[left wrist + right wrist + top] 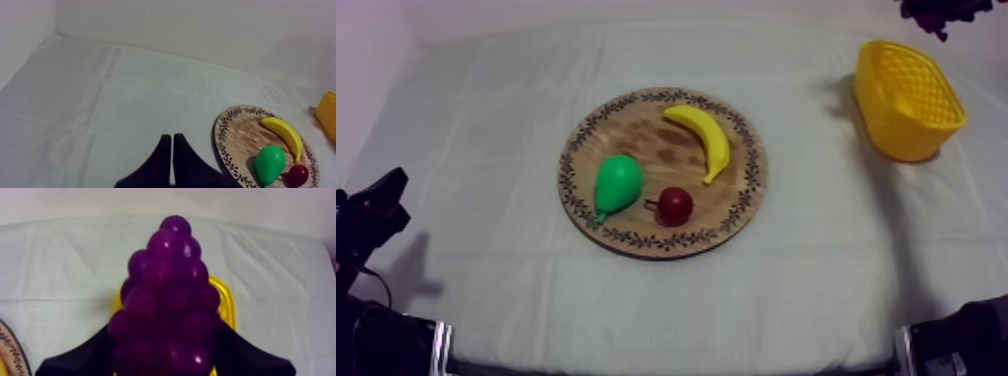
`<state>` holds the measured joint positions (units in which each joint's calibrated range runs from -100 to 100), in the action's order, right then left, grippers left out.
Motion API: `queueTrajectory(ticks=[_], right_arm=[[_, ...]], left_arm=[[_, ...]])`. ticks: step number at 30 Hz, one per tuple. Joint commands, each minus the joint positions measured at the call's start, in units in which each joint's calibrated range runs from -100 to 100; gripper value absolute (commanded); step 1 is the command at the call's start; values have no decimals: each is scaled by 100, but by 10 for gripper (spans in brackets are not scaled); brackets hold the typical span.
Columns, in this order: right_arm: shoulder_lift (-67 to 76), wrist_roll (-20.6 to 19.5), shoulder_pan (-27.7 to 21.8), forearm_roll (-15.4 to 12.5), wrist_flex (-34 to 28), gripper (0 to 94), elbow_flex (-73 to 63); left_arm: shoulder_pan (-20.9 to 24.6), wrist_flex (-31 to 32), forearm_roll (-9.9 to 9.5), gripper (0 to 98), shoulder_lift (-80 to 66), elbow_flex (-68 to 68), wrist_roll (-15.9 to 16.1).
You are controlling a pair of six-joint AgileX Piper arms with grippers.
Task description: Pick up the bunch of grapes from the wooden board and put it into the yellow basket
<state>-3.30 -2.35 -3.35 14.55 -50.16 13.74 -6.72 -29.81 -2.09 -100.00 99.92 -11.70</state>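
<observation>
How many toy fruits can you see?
4: banana, pear and small red fruit on the wooden board; bunch of grapes in the right jaws near the yellow basket.

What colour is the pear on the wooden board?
Bright green; the pear shows best in the top view.

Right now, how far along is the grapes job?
Done: the bunch of grapes is off the wooden board, where banana, pear and small red fruit lie. In hand: right gripper is shut on it, close by the yellow basket. To do: lower it in and let go. Left gripper is shut, idle.
</observation>
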Motion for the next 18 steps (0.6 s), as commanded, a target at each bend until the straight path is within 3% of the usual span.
queueTrajectory(ticks=[1,8,18], right_arm=[[-108,-33,-86,31,18,400,37],[-628,5,-293,22,59,405,119],[-1315,342,-440,-236,188,432,226]], left_arm=[[3,-1,2,1,0,-3,0],[3,-1,2,1,0,-3,0],[3,-1,2,1,0,-3,0]])
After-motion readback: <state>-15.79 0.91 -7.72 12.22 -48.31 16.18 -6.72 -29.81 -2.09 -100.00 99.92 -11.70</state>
